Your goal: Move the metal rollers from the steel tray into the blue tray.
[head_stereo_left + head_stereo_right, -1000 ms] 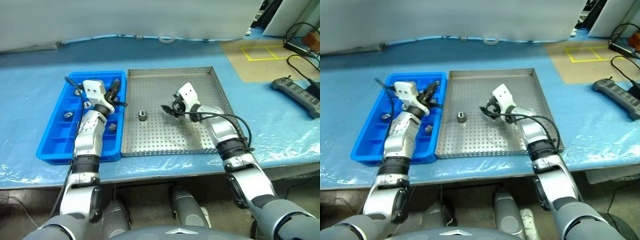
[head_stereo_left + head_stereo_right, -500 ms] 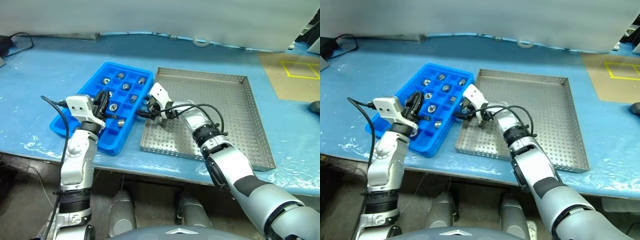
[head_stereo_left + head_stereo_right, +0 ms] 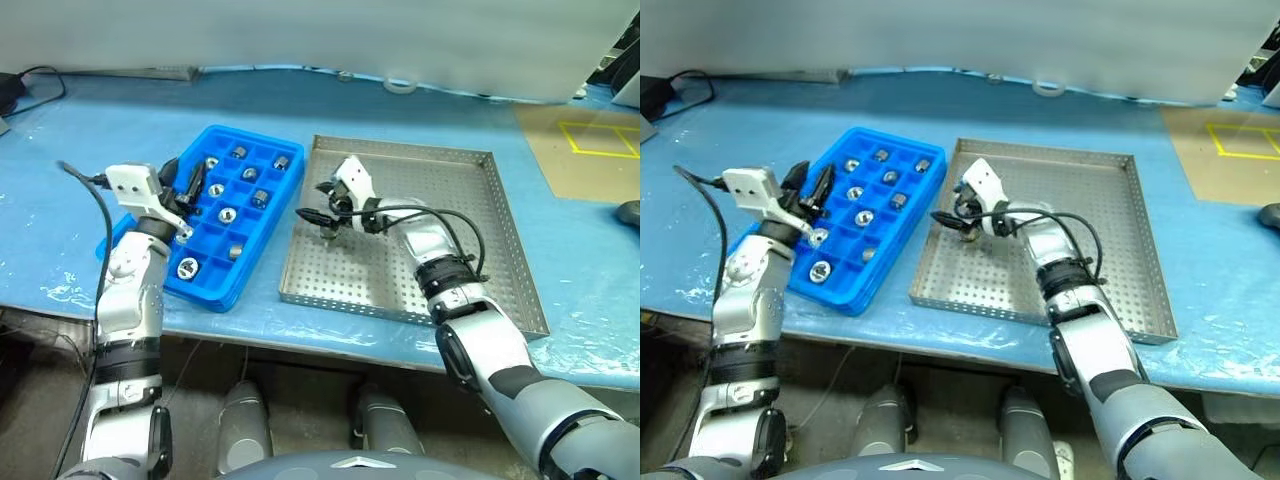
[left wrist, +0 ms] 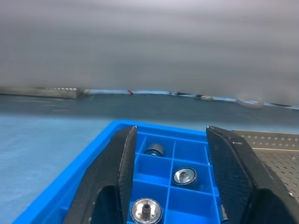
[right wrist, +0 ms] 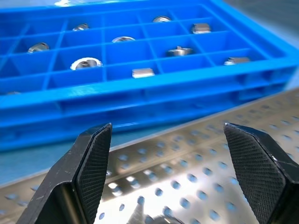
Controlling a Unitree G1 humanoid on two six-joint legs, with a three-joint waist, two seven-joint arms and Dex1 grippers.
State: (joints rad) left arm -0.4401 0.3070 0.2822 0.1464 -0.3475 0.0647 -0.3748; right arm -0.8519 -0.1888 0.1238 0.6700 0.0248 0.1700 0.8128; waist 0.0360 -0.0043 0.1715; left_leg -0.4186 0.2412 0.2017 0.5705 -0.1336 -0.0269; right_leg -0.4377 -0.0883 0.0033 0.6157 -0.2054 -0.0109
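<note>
From the head views, the blue tray (image 3: 215, 225) lies beside the steel tray (image 3: 470, 240) on the blue surface (image 3: 70, 140), rollers (image 3: 228, 215) scattered through its compartments. The left pincer (image 3: 192, 178) hangs open above the blue tray's left edge. The right pincer (image 3: 322, 215) gapes over the steel tray's left part, a small object beneath it hard to identify.

Left wrist view: black fingers (image 4: 114, 182) apart, three rollers between them.

Right wrist view: fingers (image 5: 91, 163) wide over perforated steel, something cut off below.

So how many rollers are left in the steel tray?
1: a roller sits under the open right claw, near the steel tray's left side. The claw may hide another.
</note>
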